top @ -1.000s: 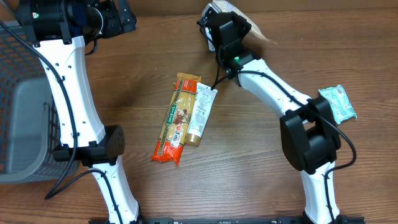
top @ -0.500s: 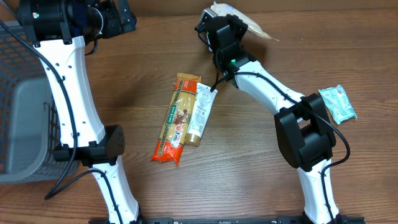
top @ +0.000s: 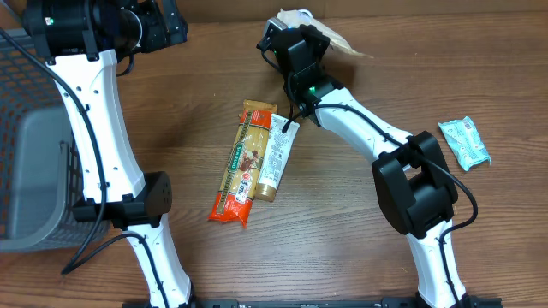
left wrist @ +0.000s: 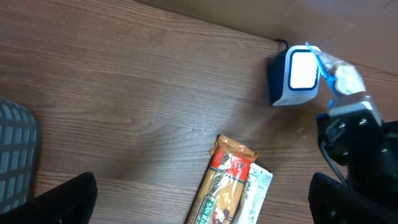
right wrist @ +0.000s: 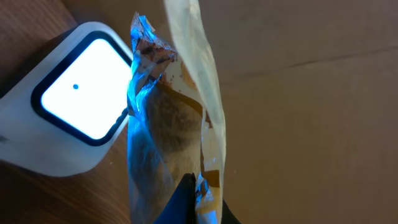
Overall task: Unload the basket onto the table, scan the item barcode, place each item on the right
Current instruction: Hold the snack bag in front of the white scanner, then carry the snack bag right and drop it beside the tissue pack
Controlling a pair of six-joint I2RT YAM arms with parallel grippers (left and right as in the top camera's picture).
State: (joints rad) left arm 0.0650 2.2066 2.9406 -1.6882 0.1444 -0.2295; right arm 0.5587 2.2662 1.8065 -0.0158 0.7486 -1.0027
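Overhead: three loose packets lie below the white box-shaped scanner (top: 272,27): one orange snack packet (top: 242,162), one white-and-tan sachet (top: 274,158), one teal wrapper (top: 465,143). One grey mesh basket (top: 26,103), contents unclear. Left claw (top: 167,26) is released.

Left wrist: one scanner, glowing.

Right wrist: right claw (right wrist: 193,202) is clenched on one crinkly clear bag (right wrist: 168,137), just beside the scanner.

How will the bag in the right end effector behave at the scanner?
The bag probably flops: its crinkled film bends beyond the right end effector. Likely light: one edge pinch carries it. Glossy film may glare at the scanner.
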